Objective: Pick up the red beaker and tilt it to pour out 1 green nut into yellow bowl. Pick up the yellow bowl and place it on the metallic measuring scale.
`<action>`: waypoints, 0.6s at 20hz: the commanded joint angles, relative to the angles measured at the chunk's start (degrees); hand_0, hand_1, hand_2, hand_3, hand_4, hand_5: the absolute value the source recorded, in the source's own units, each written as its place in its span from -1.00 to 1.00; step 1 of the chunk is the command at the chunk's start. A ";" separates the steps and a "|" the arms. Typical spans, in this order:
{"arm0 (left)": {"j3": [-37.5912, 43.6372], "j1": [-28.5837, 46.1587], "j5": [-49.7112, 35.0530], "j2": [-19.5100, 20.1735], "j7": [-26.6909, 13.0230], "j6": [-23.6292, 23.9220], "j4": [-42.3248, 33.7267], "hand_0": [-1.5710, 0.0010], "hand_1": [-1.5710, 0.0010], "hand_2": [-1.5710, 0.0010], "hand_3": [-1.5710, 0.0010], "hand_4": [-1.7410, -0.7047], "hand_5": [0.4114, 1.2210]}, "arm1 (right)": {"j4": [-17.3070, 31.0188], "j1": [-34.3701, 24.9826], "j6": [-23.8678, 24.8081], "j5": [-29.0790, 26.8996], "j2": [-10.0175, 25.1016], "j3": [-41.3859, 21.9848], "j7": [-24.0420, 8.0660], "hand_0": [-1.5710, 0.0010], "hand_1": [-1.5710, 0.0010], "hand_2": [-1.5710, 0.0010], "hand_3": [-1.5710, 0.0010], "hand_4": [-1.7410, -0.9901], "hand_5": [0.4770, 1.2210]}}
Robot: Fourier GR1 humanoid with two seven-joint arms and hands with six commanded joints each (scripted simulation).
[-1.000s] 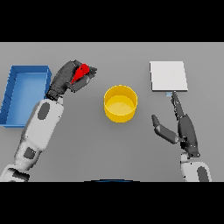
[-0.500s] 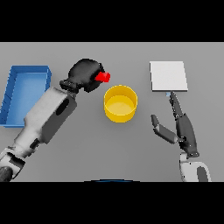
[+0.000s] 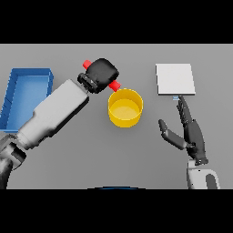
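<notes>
My left hand (image 3: 103, 73) is curled round the red beaker (image 3: 113, 85), which lies tilted with one red end poking out toward the yellow bowl and the other end showing above the hand. That lower end hangs right over the bowl's left rim. The yellow bowl (image 3: 125, 107) stands in the middle of the table; no green nut is visible in it. The metallic measuring scale (image 3: 175, 78), a pale square plate, lies at the back right. My right hand (image 3: 190, 132) rests open on the table just in front of the scale, right of the bowl.
A blue tray (image 3: 25, 93) sits at the left edge of the table, behind my left forearm. Grey table (image 3: 91, 159) surrounds the bowl.
My left arm has swung right and lifted, carrying the red beaker from beside the blue tray to the bowl's left rim and tilting it. The right hand stayed still.
</notes>
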State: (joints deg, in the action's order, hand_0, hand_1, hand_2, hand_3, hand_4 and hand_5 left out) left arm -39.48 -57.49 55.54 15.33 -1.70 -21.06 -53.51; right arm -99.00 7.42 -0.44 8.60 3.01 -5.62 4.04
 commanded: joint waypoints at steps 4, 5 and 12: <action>-4.85 -3.15 4.19 -0.27 3.87 -1.00 1.60 -1.00 -1.00 -1.00 -0.88 -0.98 1.00 | -0.03 -0.56 1.56 2.19 0.10 -0.23 0.98 1.00 1.00 1.00 1.00 0.40 -0.67; -6.07 -4.20 5.47 -0.18 4.72 -0.96 2.84 -1.00 -1.00 -1.00 -0.91 -0.98 1.00 | -0.61 -0.29 2.07 2.85 0.09 -0.43 1.14 1.00 1.00 1.00 1.00 0.41 -0.69; -14.72 -9.43 13.85 -0.52 9.43 -0.33 5.22 -1.00 -1.00 -1.00 -0.98 -0.99 1.00 | 0.00 -0.87 2.48 3.20 -0.33 -0.54 1.40 1.00 1.00 1.00 1.00 0.58 -0.76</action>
State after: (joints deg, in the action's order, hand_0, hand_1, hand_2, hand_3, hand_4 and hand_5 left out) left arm -54.20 -66.92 69.39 14.78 7.76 -21.43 -48.30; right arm -99.01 6.51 2.06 11.80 2.68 -6.16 5.40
